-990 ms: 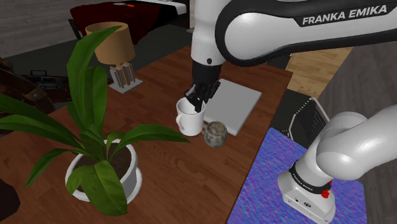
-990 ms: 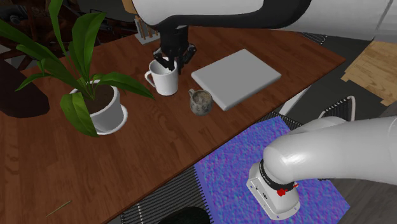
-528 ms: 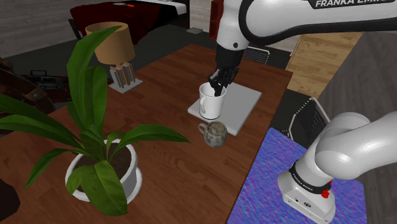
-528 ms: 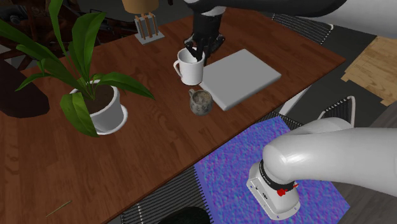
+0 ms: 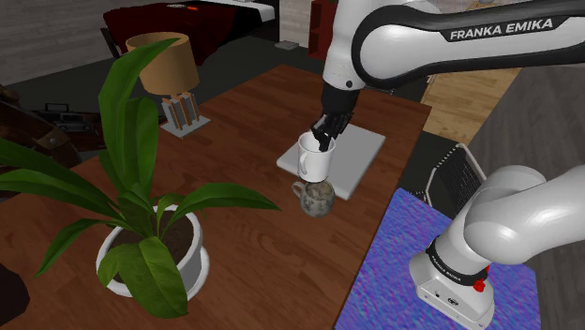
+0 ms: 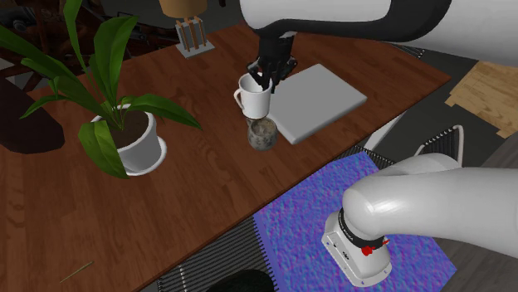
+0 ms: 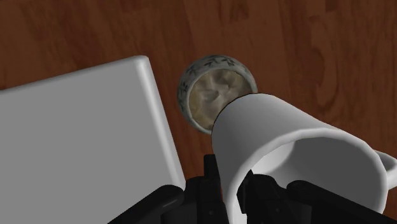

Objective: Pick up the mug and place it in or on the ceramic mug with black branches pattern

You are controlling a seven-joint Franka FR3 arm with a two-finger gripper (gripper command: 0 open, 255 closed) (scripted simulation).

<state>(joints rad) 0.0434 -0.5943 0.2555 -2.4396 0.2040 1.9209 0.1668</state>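
The gripper (image 5: 324,141) was clamped on one wall of the white mug (image 5: 311,161), which hung just below it, clear of the worktop (image 5: 253,258). The small branch-patterned mug (image 5: 317,198) stood close beneath. To my eye the trouble lay in the fit. The white mug looked at least as wide as the patterned one's mouth and sat a little off its centre. Let go there, it could perch on the rim, tip and roll off, or knock the little mug over. A one-sided pinch might also let it swing. A second earlier it had hung above the worktop, farther from the grey slab (image 5: 354,155). Half a second earlier it hung over the slab's edge, and now it had come across above the patterned mug.
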